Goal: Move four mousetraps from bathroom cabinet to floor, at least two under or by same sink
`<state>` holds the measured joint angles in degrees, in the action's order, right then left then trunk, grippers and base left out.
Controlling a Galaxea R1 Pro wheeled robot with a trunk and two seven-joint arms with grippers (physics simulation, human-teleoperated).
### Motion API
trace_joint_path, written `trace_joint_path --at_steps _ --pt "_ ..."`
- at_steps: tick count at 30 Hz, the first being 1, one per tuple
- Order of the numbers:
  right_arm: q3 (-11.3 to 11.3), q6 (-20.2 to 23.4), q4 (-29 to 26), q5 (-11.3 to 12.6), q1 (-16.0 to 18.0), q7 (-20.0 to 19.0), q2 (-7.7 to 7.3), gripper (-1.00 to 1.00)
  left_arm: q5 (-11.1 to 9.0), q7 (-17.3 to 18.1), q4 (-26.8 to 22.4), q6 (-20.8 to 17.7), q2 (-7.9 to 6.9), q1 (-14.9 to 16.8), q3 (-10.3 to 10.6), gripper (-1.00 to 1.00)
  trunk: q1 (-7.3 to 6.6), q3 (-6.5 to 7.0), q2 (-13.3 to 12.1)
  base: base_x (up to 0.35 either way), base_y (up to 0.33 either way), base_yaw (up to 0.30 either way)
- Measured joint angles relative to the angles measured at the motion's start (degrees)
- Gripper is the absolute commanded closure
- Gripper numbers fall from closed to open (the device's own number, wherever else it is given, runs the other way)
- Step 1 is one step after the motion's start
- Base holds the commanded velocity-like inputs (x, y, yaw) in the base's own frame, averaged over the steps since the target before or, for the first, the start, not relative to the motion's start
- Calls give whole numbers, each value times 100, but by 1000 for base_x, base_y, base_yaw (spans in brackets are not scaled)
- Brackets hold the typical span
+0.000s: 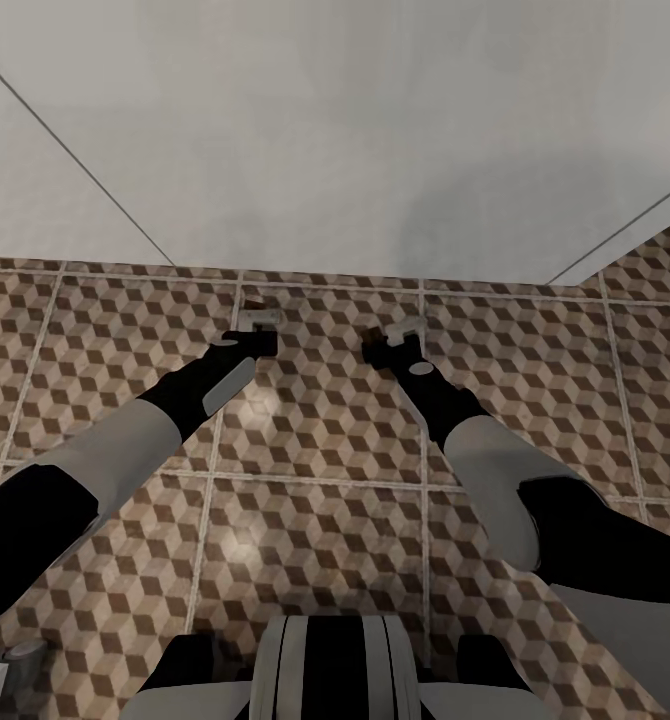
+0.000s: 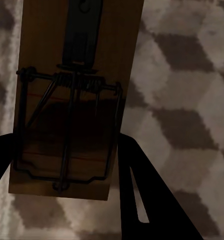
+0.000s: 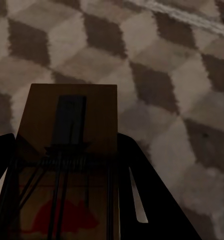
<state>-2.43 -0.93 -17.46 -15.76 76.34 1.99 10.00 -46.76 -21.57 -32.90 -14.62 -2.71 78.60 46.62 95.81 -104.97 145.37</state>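
Both arms reach forward and down over the bathroom floor (image 1: pixel 325 500), whose tiles carry the brown, beige and cream cube pattern with pale grout lines. A white cabinet front rises just beyond the tiles.

The left hand (image 1: pixel 258 322) is closed on a mousetrap (image 2: pixel 74 95). In the left wrist view the brown wooden board sits between the 2 dark fingers (image 2: pixel 142 195), its wire spring and bar facing the camera, and the patterned tiles lie blurred behind it. Whether the board touches the floor cannot be told from these views.

The right hand (image 1: pixel 403 335) is likewise closed on a second mousetrap (image 3: pixel 66 150). In the right wrist view this board is gripped between the dark fingers (image 3: pixel 147 200), with a red mouse print near the wire parts and the far end of the board pointing out over the tiles.

In the head view, the 2 hands hang side by side above the same row of tiles, near the foot of the cabinet and apart from each other. The robot's striped trunk (image 1: pixel 325 670) shows at the lower edge.
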Motion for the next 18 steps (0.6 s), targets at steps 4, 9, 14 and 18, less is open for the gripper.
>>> trace_joint_path --at_steps 4,9,14,18 --pt "0 -2 0 0 0 0 0 100 0 0 2 6 0 -2 0 100 0 0 0 0 0 0" --pt "-2 -15 -1 0 0 0 0 100 1 0 3 7 0 -8 0 100 0 0 0 0 0 0" --pt "-8 -58 -1 0 0 0 0 100 0 0 3 7 0 -9 0 100 0 0 0 15 4 0" --pt "-11 -67 -1 -1 0 0 0 100 0 0 4 7 0 -9 0 100 -2 0 0 127 52 0"
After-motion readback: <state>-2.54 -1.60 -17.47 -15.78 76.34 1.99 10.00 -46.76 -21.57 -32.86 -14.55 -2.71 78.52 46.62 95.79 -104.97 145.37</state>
